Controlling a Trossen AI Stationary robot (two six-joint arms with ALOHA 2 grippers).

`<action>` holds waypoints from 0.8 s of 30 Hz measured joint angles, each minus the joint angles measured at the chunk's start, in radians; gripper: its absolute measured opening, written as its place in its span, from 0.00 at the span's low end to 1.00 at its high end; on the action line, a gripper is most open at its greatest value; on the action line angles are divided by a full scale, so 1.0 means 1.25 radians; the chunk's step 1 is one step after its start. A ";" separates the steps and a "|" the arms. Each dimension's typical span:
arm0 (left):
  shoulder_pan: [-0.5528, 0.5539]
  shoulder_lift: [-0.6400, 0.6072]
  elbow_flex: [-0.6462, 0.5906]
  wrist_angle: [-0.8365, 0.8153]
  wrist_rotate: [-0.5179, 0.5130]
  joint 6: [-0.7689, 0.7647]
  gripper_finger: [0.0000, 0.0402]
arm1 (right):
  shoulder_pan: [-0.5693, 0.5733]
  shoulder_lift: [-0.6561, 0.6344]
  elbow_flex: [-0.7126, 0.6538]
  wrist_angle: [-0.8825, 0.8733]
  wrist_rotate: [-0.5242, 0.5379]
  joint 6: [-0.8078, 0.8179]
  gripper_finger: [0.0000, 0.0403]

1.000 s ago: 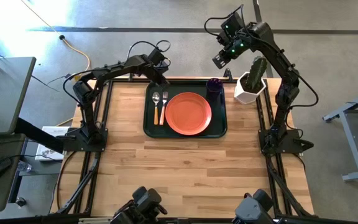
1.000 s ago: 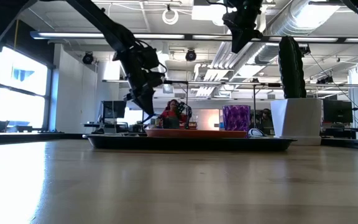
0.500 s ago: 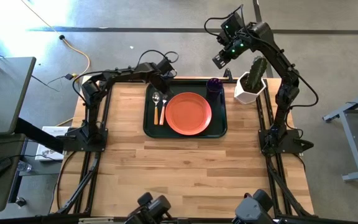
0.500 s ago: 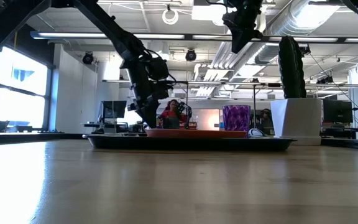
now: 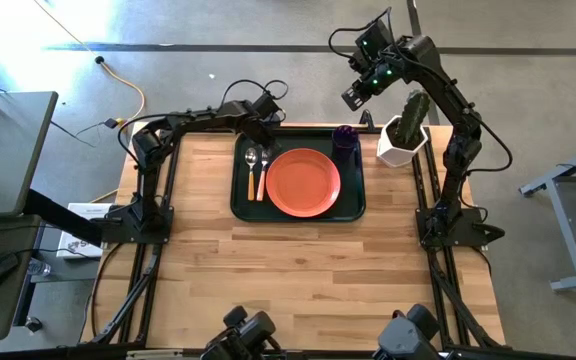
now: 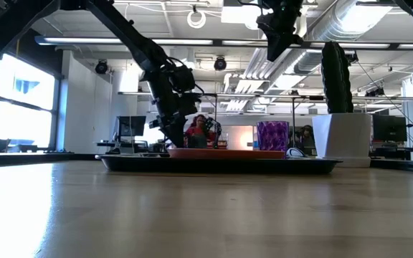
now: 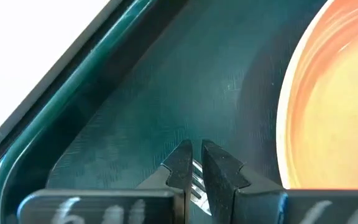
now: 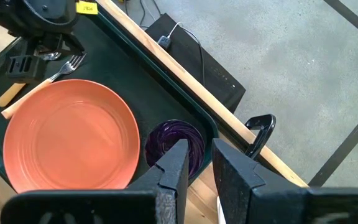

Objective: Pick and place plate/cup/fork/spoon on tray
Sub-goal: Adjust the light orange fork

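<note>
Wood planks make up the tabletop (image 5: 298, 270), with the dark green tray (image 5: 243, 205) set toward its far edge and an open workshop hall behind. All four pieces already lie on that tray: the plate (image 5: 304, 182) in the middle, the spoon (image 5: 251, 168) and fork (image 5: 264, 166) side by side on its left, the cup (image 5: 346, 137) in the far right corner. Low over the tray floor, the left gripper (image 7: 196, 163) has its jaws almost together, only a sliver of gap between the tips, nothing held; silver fork tines show just behind them and the plate rim just to one side. Cutlery like this is light, stiff and slick, best pinched across the orange handle. Room is tight: the raised rim runs close on one side of the jaws, the plate on the other, so straight up looks like the clear way out. High past the table's far edge hangs the right gripper (image 8: 194, 162), jaws narrowly parted and empty, the cup below them, a white cactus planter (image 5: 404, 140) nearby.
</note>
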 joint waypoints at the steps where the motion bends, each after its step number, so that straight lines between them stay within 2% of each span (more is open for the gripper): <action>1: 0.000 0.004 0.000 0.005 0.000 0.000 0.06 | 0.000 0.000 0.000 0.000 0.000 0.000 0.16; 10: 0.005 0.045 0.000 -0.002 0.005 -0.013 0.06 | 0.000 0.000 0.000 0.000 0.000 0.000 0.16; 24: -0.001 0.044 0.000 -0.042 -0.007 -0.013 0.06 | 0.000 0.000 0.000 0.000 0.000 0.000 0.16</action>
